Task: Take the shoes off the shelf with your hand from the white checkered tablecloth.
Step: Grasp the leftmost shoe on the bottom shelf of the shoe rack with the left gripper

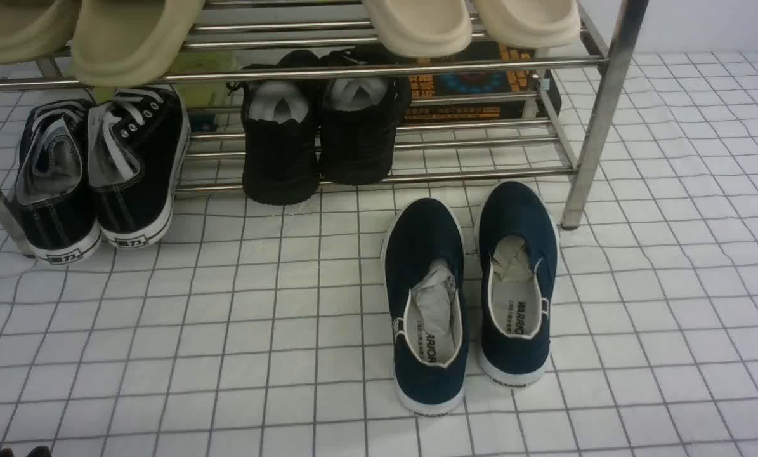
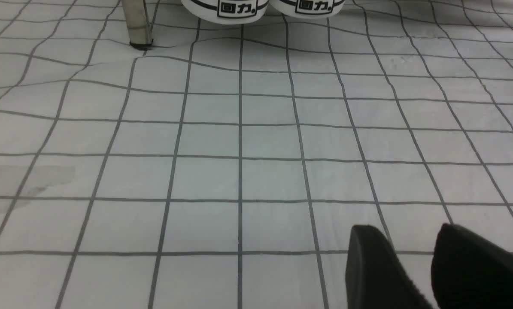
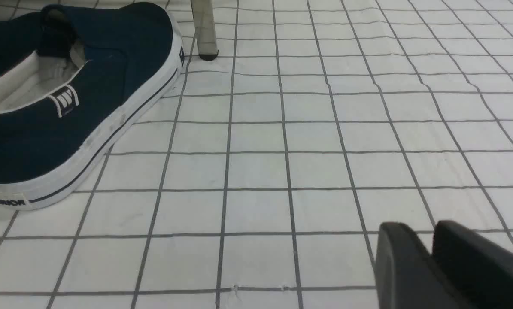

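The shoes (image 1: 96, 171), black canvas sneakers with white laces and soles, sit at the left end of the chrome shelf's (image 1: 379, 66) lower tier. Their heels point toward me, down by the white checkered tablecloth (image 1: 226, 349). In the left wrist view their white heels (image 2: 239, 8) show far ahead, next to a shelf leg (image 2: 137, 21). My left gripper (image 2: 406, 229) hovers low over the cloth, open and empty; its tips (image 1: 20, 452) peek in at the front view's bottom edge. My right gripper (image 3: 428, 234) is slightly open and empty, over bare cloth.
All-black shoes (image 1: 321, 133) stand mid-shelf on the lower tier. Navy slip-ons (image 1: 474, 292) lie on the cloth in front of the shelf's right leg (image 1: 597, 127); one (image 3: 67, 98) shows in the right wrist view. Beige slippers (image 1: 131, 38) fill the top tier. A dark box (image 1: 474, 86) sits behind.
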